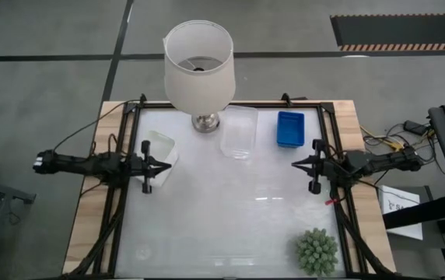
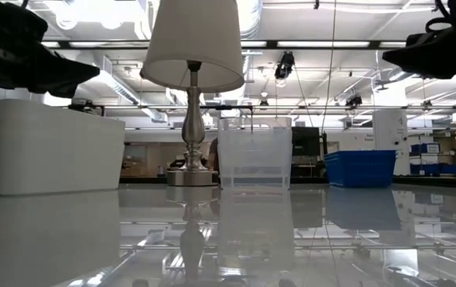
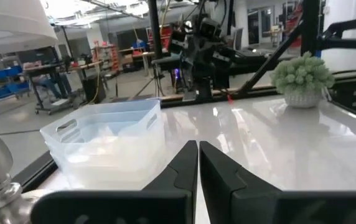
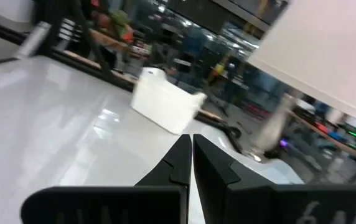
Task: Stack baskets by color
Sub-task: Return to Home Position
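Note:
Three baskets rest on their bases along the far part of the white table. A white basket [image 1: 161, 146] [image 4: 165, 102] is at the left, a clear one [image 1: 238, 134] [image 3: 106, 143] in the middle, and a blue one [image 1: 290, 128] [image 2: 361, 167] at the right. My left gripper [image 1: 168, 165] [image 3: 198, 158] is shut and points level toward the table's middle. It hangs just near of the white basket and higher than it, touching nothing. My right gripper [image 1: 294, 164] [image 4: 192, 149] is shut too, level at the right edge, near of the blue basket.
A lamp with a white shade [image 1: 199, 64] stands on a metal base [image 1: 205, 121] at the far edge, between the white and clear baskets. A spiky green plant [image 1: 317, 250] sits at the near right corner. The table's middle and near left [image 1: 207, 218] are bare.

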Controlling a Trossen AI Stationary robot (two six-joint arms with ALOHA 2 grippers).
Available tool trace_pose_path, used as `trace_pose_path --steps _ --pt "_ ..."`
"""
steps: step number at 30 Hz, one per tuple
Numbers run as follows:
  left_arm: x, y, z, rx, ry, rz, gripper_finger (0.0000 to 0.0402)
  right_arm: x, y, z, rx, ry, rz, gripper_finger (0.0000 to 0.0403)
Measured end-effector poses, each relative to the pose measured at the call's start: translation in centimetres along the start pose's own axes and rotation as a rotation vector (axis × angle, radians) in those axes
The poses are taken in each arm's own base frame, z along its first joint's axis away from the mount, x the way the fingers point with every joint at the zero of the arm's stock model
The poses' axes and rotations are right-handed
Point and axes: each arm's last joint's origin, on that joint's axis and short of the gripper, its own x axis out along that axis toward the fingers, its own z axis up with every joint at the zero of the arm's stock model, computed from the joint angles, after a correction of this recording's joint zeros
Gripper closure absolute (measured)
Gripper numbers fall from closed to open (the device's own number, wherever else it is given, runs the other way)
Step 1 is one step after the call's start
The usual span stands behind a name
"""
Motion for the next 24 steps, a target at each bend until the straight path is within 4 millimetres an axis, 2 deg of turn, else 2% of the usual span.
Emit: trace_pose_path --steps 6,18,24 --pt "0.2 -0.1 -0.3 0.007 0.034 -0.004 0.0402 0.1 -0.3 -0.3 0.016 0.072 -0.116 0.0394" --pt "0.6 -0.2 -0.8 0.02 0.096 -0.011 0.0402 0.2 -0.2 -0.4 0.37 0.058 -0.122 0.0394" --pt "0.7 -0.3 -1.1 0.025 0.119 -0.014 0.0402 0.2 -0.2 -0.4 0.407 0.056 -0.123 0.0394"
